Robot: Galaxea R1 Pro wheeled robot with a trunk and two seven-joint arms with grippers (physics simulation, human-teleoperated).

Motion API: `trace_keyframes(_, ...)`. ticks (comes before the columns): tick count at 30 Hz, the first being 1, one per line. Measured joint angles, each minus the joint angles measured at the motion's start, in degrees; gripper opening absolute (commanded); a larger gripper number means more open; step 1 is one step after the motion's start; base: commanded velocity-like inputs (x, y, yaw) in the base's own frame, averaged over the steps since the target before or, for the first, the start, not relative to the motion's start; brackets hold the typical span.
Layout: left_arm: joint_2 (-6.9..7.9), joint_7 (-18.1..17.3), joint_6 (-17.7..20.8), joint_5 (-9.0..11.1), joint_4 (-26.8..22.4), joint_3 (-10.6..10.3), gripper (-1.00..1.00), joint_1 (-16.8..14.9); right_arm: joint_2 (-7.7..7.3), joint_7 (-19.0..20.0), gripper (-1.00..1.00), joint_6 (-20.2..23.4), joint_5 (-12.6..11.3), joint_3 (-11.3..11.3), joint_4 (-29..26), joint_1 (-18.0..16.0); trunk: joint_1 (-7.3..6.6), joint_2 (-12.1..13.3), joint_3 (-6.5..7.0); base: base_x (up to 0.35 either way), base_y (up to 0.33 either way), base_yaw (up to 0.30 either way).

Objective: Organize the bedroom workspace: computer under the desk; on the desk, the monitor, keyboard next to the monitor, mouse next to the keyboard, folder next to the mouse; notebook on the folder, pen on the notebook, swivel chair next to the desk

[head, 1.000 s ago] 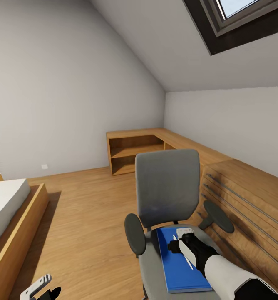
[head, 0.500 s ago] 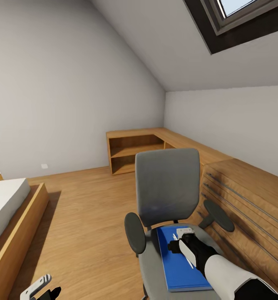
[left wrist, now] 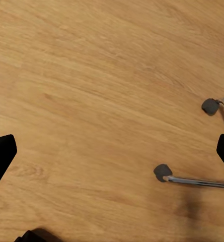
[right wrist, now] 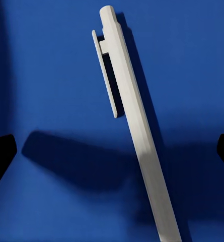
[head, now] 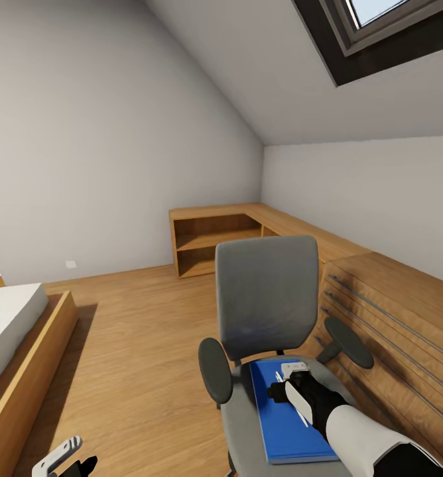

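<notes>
Pen, slim and white-silver, is being straddled by the spread right gripper as it lies on the bright blue folder on the grey swivel chair; closing and lifting are called for next.

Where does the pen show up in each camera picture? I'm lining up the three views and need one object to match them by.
Head view: the pen lies low and right of centre, partly under the right gripper.
Right wrist view: the pen runs lengthwise through the middle, close up.
Left wrist view: wooden floor and chair castors.
Shared landmark: the blue folder under the pen, the backdrop in the right wrist view.
</notes>
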Motion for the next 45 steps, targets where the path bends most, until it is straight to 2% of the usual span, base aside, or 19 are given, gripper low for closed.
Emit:
trace_keyframes(9, -0.01, 0.0, 0.0, 0.0, 0.0, 0.0, 1.00, 0.0, -0.05, 0.0, 1.00, 0.0, 0.0, 0.0, 0.0, 0.0, 0.00, 0.0, 0.00, 0.000, 0.000, 0.000)
trace_keyframes(13, 0.00, 0.0, 0.0, 0.0, 0.0, 0.0, 1.00, 0.0, -0.05, -0.1, 1.00, 0.1, 0.2, -0.1, -0.5, -0.1, 0.86, -1.6, -0.70, 0.000, 0.000, 0.000)
trace_keyframes(40, 0.00, 0.0, 0.0, 0.0, 0.0, 0.0, 1.00, 0.0, 0.02, -0.2, 1.00, 0.1, 0.5, 0.0, -0.5, -0.1, 0.87, -1.6, -0.70, 0.000, 0.000, 0.000)
trace_keyframes(41, 0.00, 0.0, 0.0, 0.0, 0.0, 0.0, 1.00, 0.0, 0.02, -0.2, -1.00, 0.1, 0.6, 0.0, -0.5, -0.1, 0.87, -1.6, -0.70, 0.000, 0.000, 0.000)
trace_keyframes(42, -0.02, 0.0, 0.0, 0.0, 0.0, 0.0, 1.00, 0.0, 0.04, 0.0, -1.00, 0.0, -0.2, -0.1, -0.4, 0.0, 0.87, -1.6, -0.71, 0.000, 0.000, 0.000)
trace_keyframes(45, -0.01, 0.0, 0.0, 0.0, 0.0, 0.0, 1.00, 0.0, 0.05, 0.0, -1.00, -0.1, -0.3, 0.0, -0.4, 0.0, 0.87, -1.6, -0.71, 0.000, 0.000, 0.000)
